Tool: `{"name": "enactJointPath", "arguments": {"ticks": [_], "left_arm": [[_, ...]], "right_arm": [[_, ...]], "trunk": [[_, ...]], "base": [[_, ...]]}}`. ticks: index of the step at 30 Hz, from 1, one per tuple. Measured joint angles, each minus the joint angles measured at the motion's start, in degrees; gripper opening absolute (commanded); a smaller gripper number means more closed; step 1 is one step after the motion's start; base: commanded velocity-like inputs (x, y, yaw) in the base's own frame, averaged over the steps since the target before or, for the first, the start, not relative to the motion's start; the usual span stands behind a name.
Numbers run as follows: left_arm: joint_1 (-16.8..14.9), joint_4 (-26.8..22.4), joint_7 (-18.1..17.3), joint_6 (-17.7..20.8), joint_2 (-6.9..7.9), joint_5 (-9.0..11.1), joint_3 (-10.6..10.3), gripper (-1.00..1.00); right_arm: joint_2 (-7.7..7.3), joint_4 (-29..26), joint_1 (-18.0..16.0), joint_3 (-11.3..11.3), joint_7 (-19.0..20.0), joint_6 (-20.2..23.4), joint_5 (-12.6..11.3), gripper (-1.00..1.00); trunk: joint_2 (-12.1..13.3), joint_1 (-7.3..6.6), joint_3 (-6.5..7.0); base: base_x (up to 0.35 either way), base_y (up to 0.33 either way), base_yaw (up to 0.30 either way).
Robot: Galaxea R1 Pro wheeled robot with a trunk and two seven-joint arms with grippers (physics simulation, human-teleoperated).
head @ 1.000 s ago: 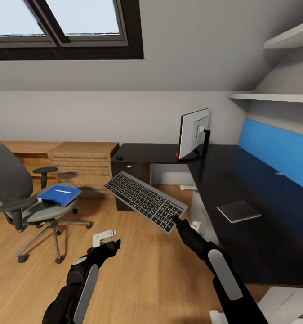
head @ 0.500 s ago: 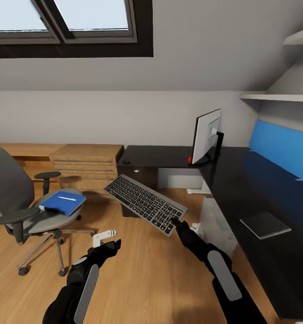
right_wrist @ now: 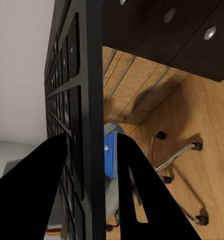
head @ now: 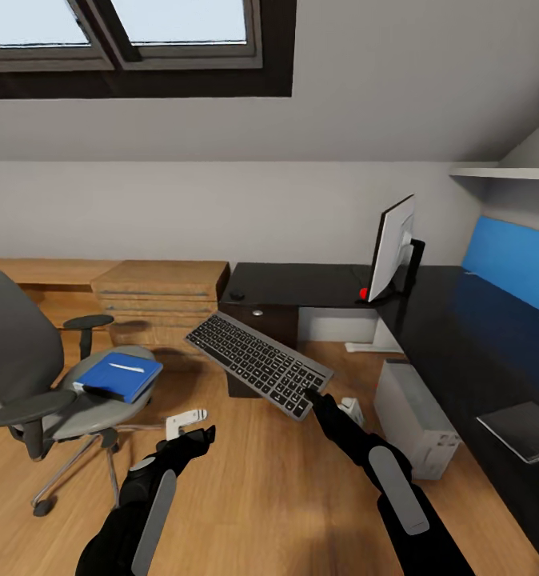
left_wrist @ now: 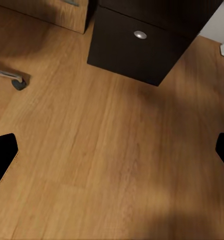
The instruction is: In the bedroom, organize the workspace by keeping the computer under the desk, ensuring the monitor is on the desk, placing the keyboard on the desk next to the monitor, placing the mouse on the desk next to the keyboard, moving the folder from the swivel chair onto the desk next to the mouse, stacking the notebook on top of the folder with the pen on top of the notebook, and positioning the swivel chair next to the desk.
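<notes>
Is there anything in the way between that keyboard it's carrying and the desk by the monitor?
Nothing visible: the keyboard, in the right end effector, hangs over open floor, and the desk beside the monitor looks bare.

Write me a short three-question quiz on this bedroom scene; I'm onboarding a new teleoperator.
1. True or false: the right claw grips the keyboard by one end, above the floor.
2. What lies on the swivel chair seat? A) mouse B) blue folder with a pen on it C) monitor
3. Fill in: the computer stands on the floor beside the ____.

Key:
1. True.
2. B: the folder, pen on top.
3. Desk.
</notes>
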Motion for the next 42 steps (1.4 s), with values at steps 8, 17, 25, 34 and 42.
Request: {"name": "enactJointPath", "arguments": {"ticks": [8, 17, 25, 34, 42], "left_arm": [[0.0, 0.0, 0.1, 0.0, -0.05, 0.0, 0.0, 1.00], [0.0, 0.1, 0.1, 0.0, -0.05, 0.0, 0.0, 1.00], [0.0, 0.1, 0.1, 0.0, -0.05, 0.0, 0.0, 1.00], [0.0, 0.3, 0.0, 0.0, -0.05, -0.1, -0.1, 1.00], [0.0, 0.4, 0.1, 0.0, 0.00, -0.1, -0.1, 1.00]], "right_arm": [[-0.02, -0.1, 0.0, 0.1, 0.2, -3.0, 0.0, -1.00], [-0.07, -0.1, 0.0, 0.0, 0.2, -3.4, 0.0, -1.00], [-0.11, -0.2, 0.0, 0.0, 0.2, -3.4, 0.0, -1.00], [-0.23, -0.4, 0.0, 1.8, 0.2, -3.4, 0.1, -1.00], [-0.25, -0.5, 0.0, 2.5, 0.2, -3.5, 0.2, -1.00]], "trunk": [[0.0, 0.00, 0.00], [0.0, 0.00, 0.00], [0.0, 0.00, 0.00], [0.0, 0.00, 0.00], [0.0, 0.00, 0.00]], "base": [[0.299, 0.181, 0.000], [0.320, 0.038, 0.000], [0.322, 0.001, 0.000], [0.322, 0.000, 0.000], [0.323, 0.012, 0.000]]}}
